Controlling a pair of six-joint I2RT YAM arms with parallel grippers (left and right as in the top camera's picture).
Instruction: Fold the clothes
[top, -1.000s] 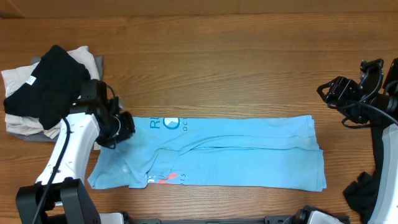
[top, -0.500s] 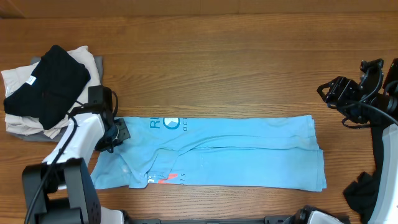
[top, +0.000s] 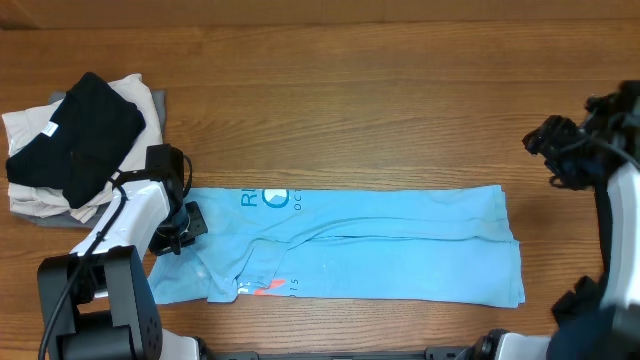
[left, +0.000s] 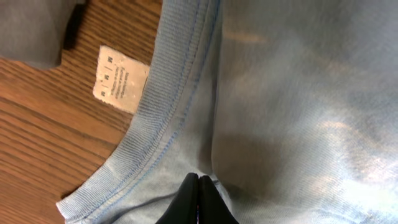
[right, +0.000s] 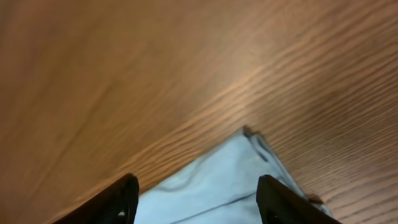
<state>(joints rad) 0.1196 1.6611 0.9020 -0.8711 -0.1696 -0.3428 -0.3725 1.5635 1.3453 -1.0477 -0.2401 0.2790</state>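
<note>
T-shirt (top: 400, 250) in sky blue lies as a long strip across the near middle of the table (top: 350, 90), its collar (left: 155, 106) end to the left, just right of the stacked garments (top: 70, 140). The left gripper (left: 198, 186) is closed tight, its tips on the cloth just inside the collar; whether any fabric is pinched cannot be told. The right gripper (right: 196, 186) hangs open and empty at the right, near the strip's far right corner. Folding the strip across would go best with a sure pinch through all layers at each end, lifted evenly so the edges meet square.
</note>
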